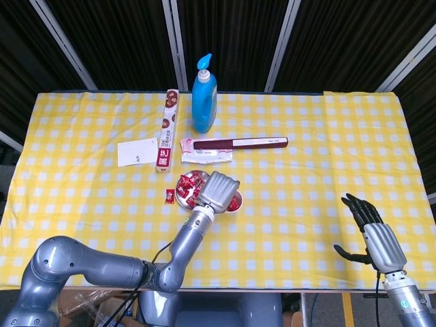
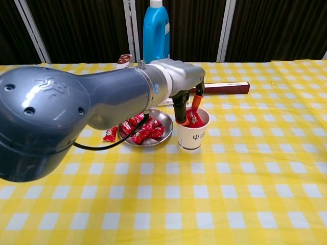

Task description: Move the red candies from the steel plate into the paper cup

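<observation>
Red candies [image 2: 143, 130] lie heaped in the steel plate [image 2: 164, 116], just left of the paper cup [image 2: 192, 136]. Over the cup's mouth, the left hand [image 2: 185, 97] releases one candy [image 2: 192, 117]. One stray candy [image 2: 110, 134] lies left of the plate; a blue bottle [image 1: 204, 97] stands behind. The right hand [image 1: 373, 235] rests open, well right of the cup.

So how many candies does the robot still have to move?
Some are done: red candy already shows in the paper cup. Going in: the left hand releases one candy at the cup's mouth. Left: a pile on the steel plate, too bunched to count, plus a stray candy on the cloth. The right hand is idle.
</observation>
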Motion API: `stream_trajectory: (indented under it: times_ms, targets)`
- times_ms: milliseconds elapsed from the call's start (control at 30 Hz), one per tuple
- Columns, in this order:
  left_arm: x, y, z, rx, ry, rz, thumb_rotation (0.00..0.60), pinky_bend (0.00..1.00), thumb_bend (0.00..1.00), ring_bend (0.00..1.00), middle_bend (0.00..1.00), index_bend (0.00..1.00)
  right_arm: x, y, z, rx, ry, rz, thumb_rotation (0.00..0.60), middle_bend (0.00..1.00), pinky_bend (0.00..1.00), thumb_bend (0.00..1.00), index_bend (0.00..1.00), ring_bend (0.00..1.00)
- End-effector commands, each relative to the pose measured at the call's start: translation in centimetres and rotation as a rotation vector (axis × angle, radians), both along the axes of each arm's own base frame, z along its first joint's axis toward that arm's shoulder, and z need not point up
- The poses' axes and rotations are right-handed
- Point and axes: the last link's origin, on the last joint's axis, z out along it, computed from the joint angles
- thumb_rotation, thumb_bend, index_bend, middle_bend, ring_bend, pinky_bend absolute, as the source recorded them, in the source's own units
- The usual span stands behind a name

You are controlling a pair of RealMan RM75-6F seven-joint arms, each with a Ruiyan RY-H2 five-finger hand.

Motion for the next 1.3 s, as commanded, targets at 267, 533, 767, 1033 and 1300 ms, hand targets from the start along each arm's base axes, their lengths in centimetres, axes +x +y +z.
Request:
stream_trajectory:
  times_ms: [267,533,767,1033,1300]
  targets:
    - [-0.3,0.2,0.6,0.012,-0.016,0.009,0.6,0.97,0.28,0.89,0.8,0.45,0.0,0.0,0.0,-0.002,0.003,0.001,0.6,0.0,0.0,0.28,0.0,0.0]
    - [-0.1,0.8,2.5,0.048,-0.111,0.014,0.6,0.97,0.28,0.89,0.8,0.43,0.0,0.0,0.0,-0.003,0.003,-0.001,0.6,0.0,0.0,0.28,0.0,0.0]
    - [-2.6,1.6,4.1,0.083,-0.093,0.067,0.6,0.97,0.28,0.89,0.79,0.42,0.0,0.0,0.0,-0.004,0.004,0.002,0.6,0.0,0.0,0.28,0.0,0.0]
    - [-6.7,2.7,4.1,0.095,0.008,0.158,0.6,0.97,0.28,0.88,0.73,0.4,0.1,0.0,-0.1,-0.003,0.007,0.001,0.6,0.0,0.0,0.28,0.0,0.0]
    - [-8.3,2.8,2.5,0.07,0.095,0.198,0.6,0.97,0.27,0.88,0.69,0.36,0.1,0.0,-0.1,0.0,0.006,0.0,0.6,0.0,0.0,0.28,0.0,0.0]
